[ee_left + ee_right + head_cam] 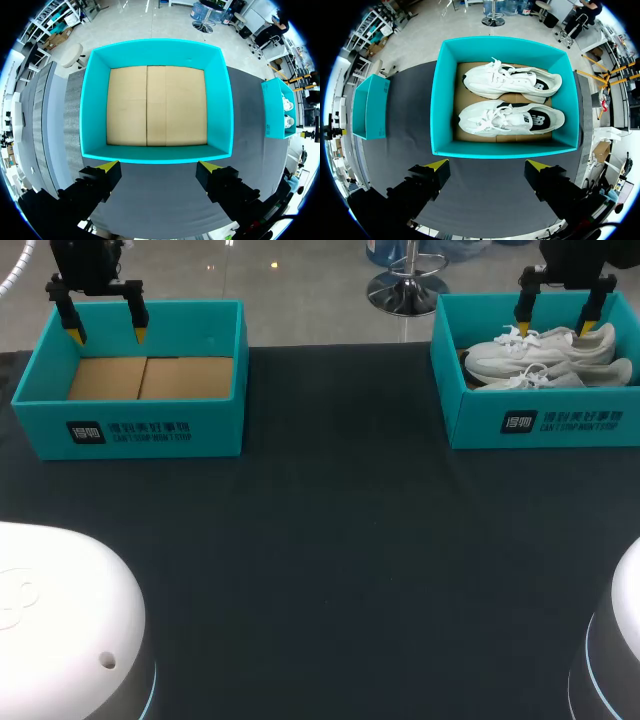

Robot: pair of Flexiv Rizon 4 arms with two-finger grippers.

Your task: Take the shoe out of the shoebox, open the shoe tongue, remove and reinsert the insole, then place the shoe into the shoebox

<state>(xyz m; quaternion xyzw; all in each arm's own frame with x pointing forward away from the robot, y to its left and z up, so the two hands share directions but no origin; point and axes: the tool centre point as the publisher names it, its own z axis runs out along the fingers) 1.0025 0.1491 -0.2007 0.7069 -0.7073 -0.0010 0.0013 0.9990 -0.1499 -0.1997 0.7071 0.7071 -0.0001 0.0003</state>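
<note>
Left tool (107,337), right tool (555,325): black, yellow tips (75,337); white domed bases (60,610).

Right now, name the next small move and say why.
Probably lower the right gripper into the right shoebox toward the near shoe. The gripper hangs open above the box, and that shoe lies untouched beside the far shoe, so nothing is taken out yet.

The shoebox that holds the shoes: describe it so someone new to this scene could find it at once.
On the dark table two teal open boxes stand at the far corners. The wanted shoebox is the one on the robot's right, by the right gripper. It alone holds a pair of white sneakers; the left box shows only bare cardboard.
</note>
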